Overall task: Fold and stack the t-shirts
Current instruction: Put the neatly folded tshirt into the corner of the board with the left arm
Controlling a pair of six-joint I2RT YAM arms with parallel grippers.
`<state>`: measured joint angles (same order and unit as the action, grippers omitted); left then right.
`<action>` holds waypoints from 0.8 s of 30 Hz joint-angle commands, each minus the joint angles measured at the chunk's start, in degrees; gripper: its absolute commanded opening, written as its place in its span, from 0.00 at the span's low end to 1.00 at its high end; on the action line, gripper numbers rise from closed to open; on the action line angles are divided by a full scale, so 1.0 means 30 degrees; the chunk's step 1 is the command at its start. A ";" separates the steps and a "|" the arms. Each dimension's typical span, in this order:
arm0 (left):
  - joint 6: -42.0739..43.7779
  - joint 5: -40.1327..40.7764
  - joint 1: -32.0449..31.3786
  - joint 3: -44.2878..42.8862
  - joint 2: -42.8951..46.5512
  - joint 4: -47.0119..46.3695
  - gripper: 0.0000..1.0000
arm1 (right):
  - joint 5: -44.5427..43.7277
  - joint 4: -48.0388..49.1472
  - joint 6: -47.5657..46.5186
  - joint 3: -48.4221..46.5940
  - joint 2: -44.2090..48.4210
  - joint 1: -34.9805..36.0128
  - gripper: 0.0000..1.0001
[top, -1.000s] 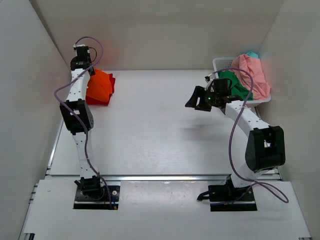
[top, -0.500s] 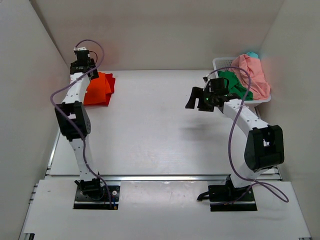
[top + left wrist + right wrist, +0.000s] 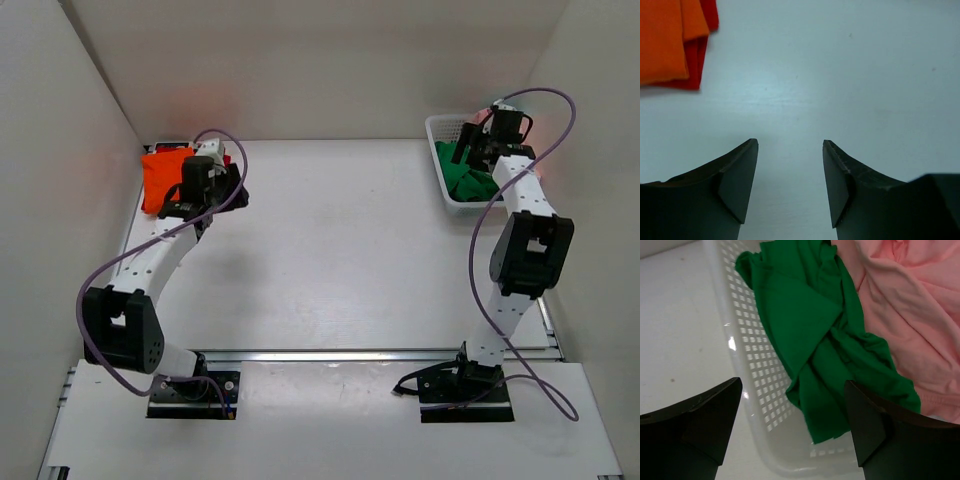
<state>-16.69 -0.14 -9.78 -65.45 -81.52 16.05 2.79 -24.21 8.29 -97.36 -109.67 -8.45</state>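
Nearest me, the middle of the counter [image 3: 330, 250] lies bare between the two arms, and I take that to be the folding space. Further back on the left, the left tool [image 3: 789, 145] hangs well above bare counter with its jaws parted and nothing between them. Just beyond it, in the far left corner, sits the finished pile. The orange t-shirt [image 3: 662, 40] is folded flat on top of the red t-shirt [image 3: 699, 62], whose edge peeks out along one side. The tool is near the pile but touches neither shirt. Tucked into that corner, the stack leaves the working area free.

At the far right, the right tool [image 3: 792, 385] is poised over the white basket [image 3: 755, 370], jaws spread wide and empty. Directly under it, the green t-shirt [image 3: 810, 335] lies crumpled inside the basket. The pink t-shirt [image 3: 910, 315] is bunched right against it, deeper in. That wide spread looks meant for pinching a fold of loose cloth, so I judge the green one is next to come out for folding.
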 commanded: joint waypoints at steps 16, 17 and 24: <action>0.2133 -0.3320 -0.0900 -0.1300 -0.0369 0.3377 0.99 | -0.1924 0.1361 -0.0568 0.4269 0.4002 0.2230 0.99; 0.2280 -0.3061 -0.1074 -0.1124 -0.0106 0.3321 0.99 | -0.1925 0.0983 -0.0655 0.4212 0.3978 0.2172 0.99; 0.2398 -0.2939 -0.1486 -0.0186 0.0949 0.3730 0.99 | -0.2366 0.0743 -0.1008 0.5673 0.5352 0.2465 0.99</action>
<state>-10.52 -8.21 -13.80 -66.67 -82.54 25.85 -3.77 -23.62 5.76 -82.41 -96.01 -1.19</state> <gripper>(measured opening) 0.987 0.991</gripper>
